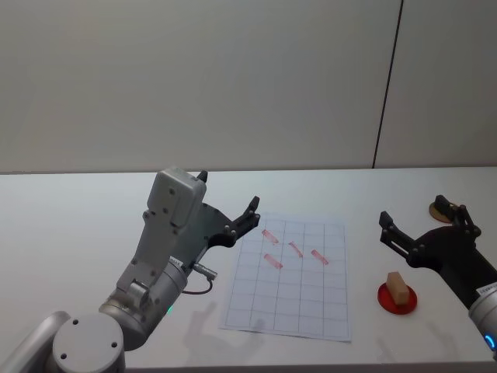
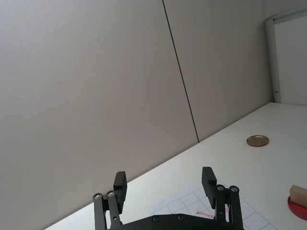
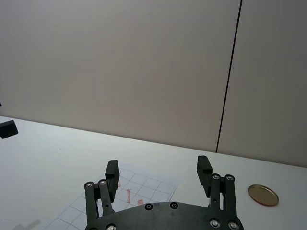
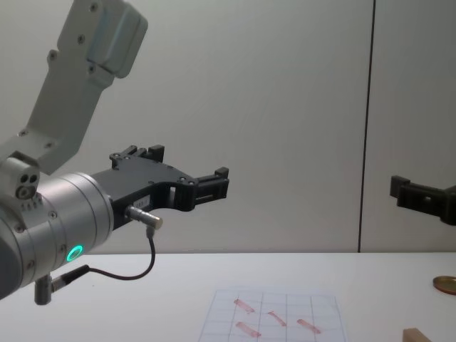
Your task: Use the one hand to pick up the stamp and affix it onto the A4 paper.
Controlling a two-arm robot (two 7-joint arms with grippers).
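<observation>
Table: a plain white top (image 1: 93, 233), smooth and matte.
Room: flat grey wall panels (image 1: 233, 78) behind the table, split by a thin dark seam (image 1: 388, 78).
Paper: a white rectangular sheet (image 1: 291, 291) lying flat mid-table, ruled with a faint pale-blue grid. It is turned slightly askew.
Marks: four short reddish-pink bars (image 1: 272, 261) in the sheet's far half.
Stamp: a small light-tan wooden block (image 1: 397, 287) standing upright on a flat red disc (image 1: 386, 298). It is to the right of the paper near the front edge, clear of the sheet.
Gold disc: a round, flat golden-brown piece (image 3: 263, 195) far right on the table, well apart from the stamp.
Right gripper: black, two-fingered (image 1: 411, 211), reaching in from the right. It hangs in the air beyond the stamp and touches nothing. Its fingers are spread wide with nothing between them.
Left gripper: black, two-fingered (image 1: 228, 191), on a thick silver cylinder with a green light ring and a white-grey housing. It is raised well above the table just left of the paper, held about level in the chest view. Its fingers are spread apart and empty.
Cable: a thin dark lead (image 4: 135, 274) looping under the left wrist.
</observation>
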